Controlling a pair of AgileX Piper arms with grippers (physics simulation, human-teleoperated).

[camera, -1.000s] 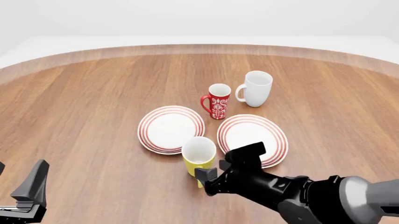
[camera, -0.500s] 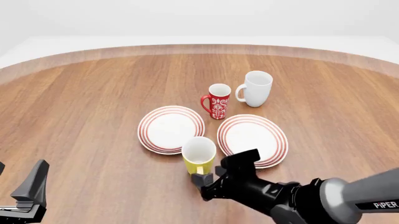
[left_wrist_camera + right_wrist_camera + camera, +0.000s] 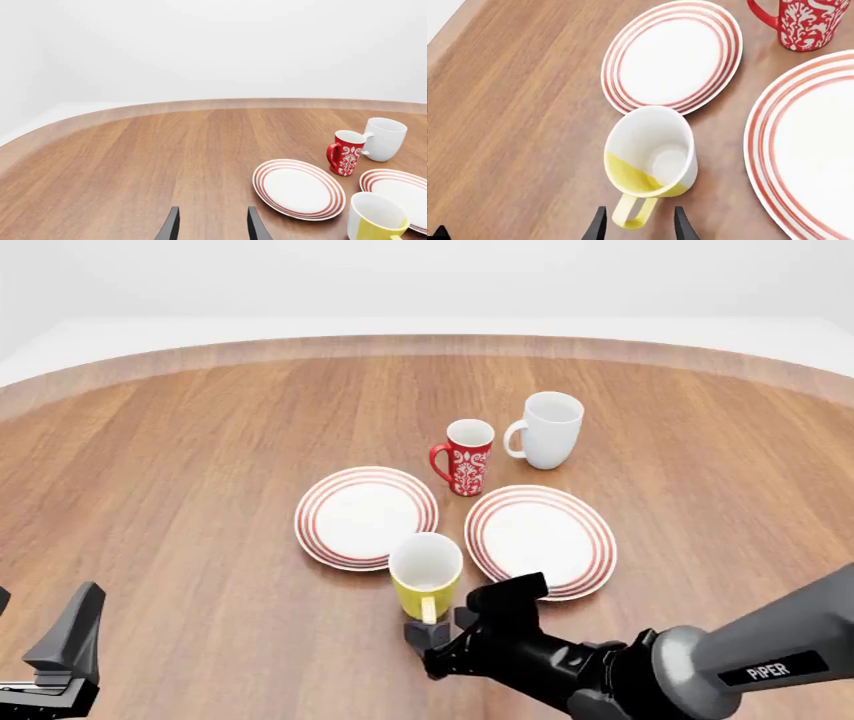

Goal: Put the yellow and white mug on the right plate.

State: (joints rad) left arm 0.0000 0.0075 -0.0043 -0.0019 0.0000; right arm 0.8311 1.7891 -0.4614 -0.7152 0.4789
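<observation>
The yellow and white mug stands upright on the table just in front of the gap between the two plates, its handle pointing toward the near edge. The right plate lies right of it, bare. My right gripper is low behind the mug on the near side. It is open, and in the right wrist view its fingertips flank the handle without closing on it. My left gripper is open over bare wood at the near left corner, far from the mug.
A slightly smaller red-ringed plate lies left of the right plate. A red patterned mug and an all-white mug stand behind the plates. The round wooden table stretches to the left and back.
My right gripper has dropped lower and drawn back to the left, coming in behind the mug's handle. The mug, the plates and the left arm have not moved.
</observation>
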